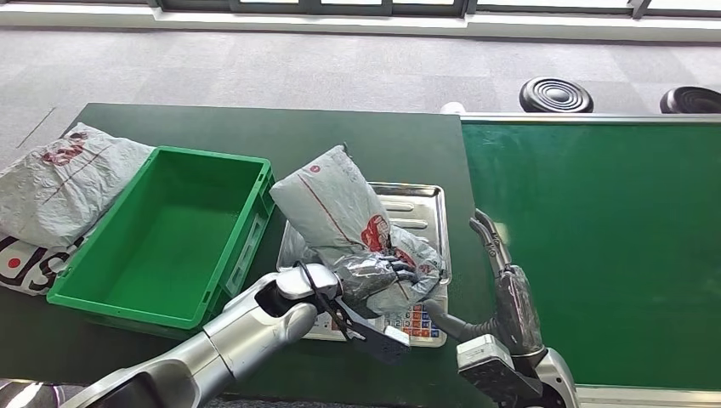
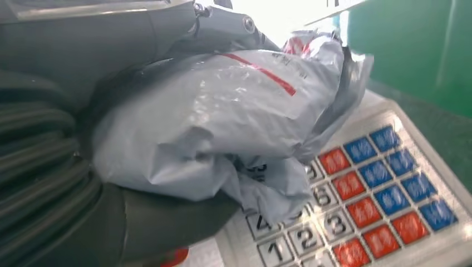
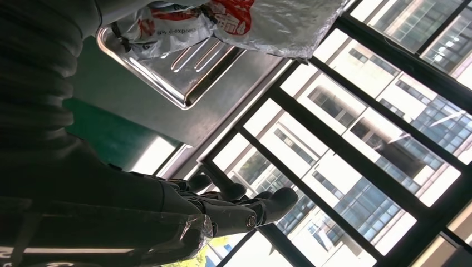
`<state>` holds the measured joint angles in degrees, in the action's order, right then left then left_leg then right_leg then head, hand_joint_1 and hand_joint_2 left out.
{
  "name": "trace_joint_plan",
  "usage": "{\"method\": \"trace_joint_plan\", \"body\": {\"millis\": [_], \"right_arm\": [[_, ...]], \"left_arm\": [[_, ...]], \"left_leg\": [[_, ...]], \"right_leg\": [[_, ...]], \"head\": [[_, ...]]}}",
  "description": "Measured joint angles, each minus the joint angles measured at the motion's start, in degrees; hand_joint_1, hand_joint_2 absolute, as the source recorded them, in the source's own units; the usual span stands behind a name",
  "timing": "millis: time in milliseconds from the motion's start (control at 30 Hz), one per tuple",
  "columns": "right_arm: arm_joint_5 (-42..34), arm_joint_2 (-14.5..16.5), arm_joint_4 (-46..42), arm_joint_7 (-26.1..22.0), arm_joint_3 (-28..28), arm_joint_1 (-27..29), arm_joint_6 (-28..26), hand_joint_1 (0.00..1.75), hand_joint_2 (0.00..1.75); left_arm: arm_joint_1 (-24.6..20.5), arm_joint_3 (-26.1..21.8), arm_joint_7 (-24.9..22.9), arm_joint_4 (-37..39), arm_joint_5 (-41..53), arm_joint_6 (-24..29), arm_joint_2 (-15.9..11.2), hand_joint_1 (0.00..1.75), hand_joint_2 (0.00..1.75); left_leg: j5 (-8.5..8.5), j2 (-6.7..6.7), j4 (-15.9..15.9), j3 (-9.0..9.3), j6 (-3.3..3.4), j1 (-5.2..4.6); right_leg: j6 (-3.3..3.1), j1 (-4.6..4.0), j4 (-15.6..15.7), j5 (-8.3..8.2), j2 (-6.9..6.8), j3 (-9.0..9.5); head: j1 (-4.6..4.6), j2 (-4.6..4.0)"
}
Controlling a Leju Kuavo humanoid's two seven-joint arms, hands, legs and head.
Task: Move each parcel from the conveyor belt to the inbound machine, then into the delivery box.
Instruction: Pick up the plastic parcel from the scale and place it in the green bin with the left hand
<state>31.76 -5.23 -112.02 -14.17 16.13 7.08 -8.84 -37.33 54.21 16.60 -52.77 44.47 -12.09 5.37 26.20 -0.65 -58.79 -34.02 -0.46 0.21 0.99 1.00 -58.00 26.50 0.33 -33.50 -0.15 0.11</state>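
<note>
fingers of the left hand (image 1: 374,276) clutch the grey parcel (image 1: 340,212) at frame centre, over the scale (image 1: 417,319) and its steel tray (image 1: 421,204). right hand (image 1: 493,242) hovers released, lower right, beside the conveyor belt (image 1: 595,246). green box (image 1: 161,238) sits left.

Parcel (image 1: 340,212) is held above the scale (image 1: 421,223), crate (image 1: 246,246) left, conveyor (image 1: 595,255) right.

Crinkled grey plastic film on the parcel (image 1: 340,212), glossy where light catches its folds, and the scale tray (image 1: 422,208) under it is polished ribbed steel. The crate (image 1: 102,280) is smooth green plastic; the conveyor belt (image 1: 595,246) is matt green.
</note>
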Motion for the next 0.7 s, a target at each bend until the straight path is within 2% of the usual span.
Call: {"method": "trace_joint_plan", "body": {"millis": [367, 700], "right_arm": [[-0.08, 0.06, -0.39, -0.27, -0.39, 0.55, 0.19, 0.0, 1.75], [-0.09, 0.07, -0.84, -0.28, -0.44, 1.0, 0.35, 0.0, 1.75]], "left_arm": [[1.14, -1.04, -2.16, -2.91, -2.68, 6.57, -0.67, 1.75, 1.75], [3.85, -3.66, -3.09, -8.63, -3.6, 7.67, -2.44, 1.75, 1.75]], "left_leg": [[0.0, 0.01, 0.02, -0.01, -0.01, 0.01], [0.0, 0.02, 0.02, -0.04, -0.01, 0.01]], "right_leg": [[-0.01, -0.02, 0.0, 0.01, 0.02, -0.04], [-0.01, -0.01, 0.0, 0.01, 0.03, -0.08]], "head": [[0.0, 0.0], [0.0, 0.0]]}}
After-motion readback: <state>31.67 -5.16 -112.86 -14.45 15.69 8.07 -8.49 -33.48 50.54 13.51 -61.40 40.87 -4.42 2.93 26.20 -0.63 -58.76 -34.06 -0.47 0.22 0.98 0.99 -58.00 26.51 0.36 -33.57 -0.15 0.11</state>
